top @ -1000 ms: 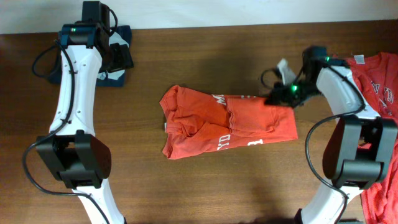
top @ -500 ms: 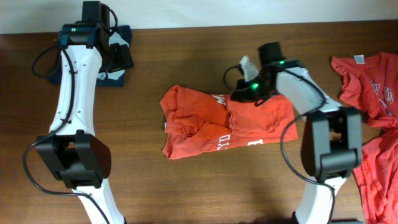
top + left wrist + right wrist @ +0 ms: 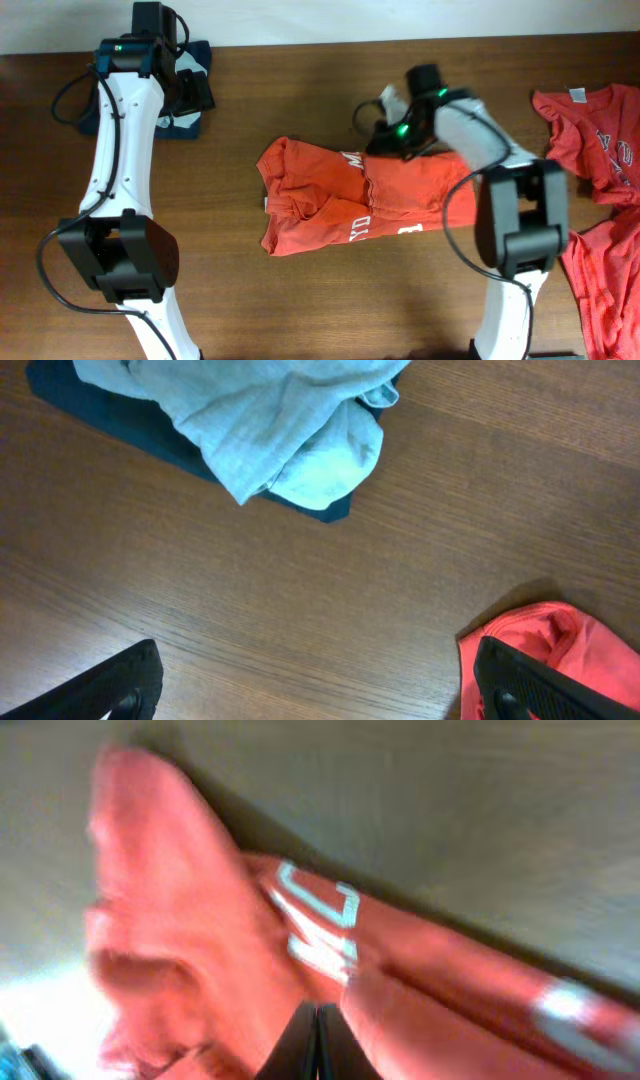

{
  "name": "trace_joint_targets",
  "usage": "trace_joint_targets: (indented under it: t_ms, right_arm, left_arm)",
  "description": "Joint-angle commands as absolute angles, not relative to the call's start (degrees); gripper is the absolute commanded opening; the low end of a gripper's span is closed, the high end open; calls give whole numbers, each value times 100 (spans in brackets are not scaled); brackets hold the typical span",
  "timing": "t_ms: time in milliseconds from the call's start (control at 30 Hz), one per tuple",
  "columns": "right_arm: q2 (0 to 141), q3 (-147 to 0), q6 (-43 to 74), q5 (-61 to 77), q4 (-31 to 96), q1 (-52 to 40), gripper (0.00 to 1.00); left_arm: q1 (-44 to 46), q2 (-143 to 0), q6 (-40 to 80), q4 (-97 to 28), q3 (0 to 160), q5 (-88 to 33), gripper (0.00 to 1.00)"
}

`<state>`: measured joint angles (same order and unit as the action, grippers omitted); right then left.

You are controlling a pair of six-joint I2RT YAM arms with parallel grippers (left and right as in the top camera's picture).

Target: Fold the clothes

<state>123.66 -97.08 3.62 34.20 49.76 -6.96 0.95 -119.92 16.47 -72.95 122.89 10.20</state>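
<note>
The orange-red T-shirt (image 3: 330,195) lies crumpled and half folded in the middle of the wooden table (image 3: 300,300), white lettering showing; the right gripper (image 3: 374,150) is above its upper edge, jaws pressed together and empty, though the wrist view is blurred. The left gripper (image 3: 195,92) hangs at the far left corner, fingers (image 3: 110,685) spread wide and holding nothing, just beside a heap of pale and dark blue clothes (image 3: 270,430); more red shirts (image 3: 600,140) lie at the right edge, well apart.
</note>
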Motion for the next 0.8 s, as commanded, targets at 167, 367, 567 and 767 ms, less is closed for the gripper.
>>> trace_joint_targets:
  t_ms: [167, 367, 567, 767]
  right_arm:
    - [11292, -11550, -438, 2609, 7194, 849, 16]
    - [11362, -11338, -1264, 1747, 8079, 1691, 39]
    - [11397, -10348, -1481, 1745, 7618, 1916, 41]
    - [11397, -8779, -1481, 2296, 6390, 1865, 55]
  left_arm:
    - [95, -12031, 1643, -7290, 12304, 1096, 99]
    - [95, -12031, 1643, -7293, 12304, 1096, 99]
    - [95, -12031, 1643, -7290, 12304, 1096, 99]
    - [95, -12031, 1643, -7290, 12304, 1096, 99]
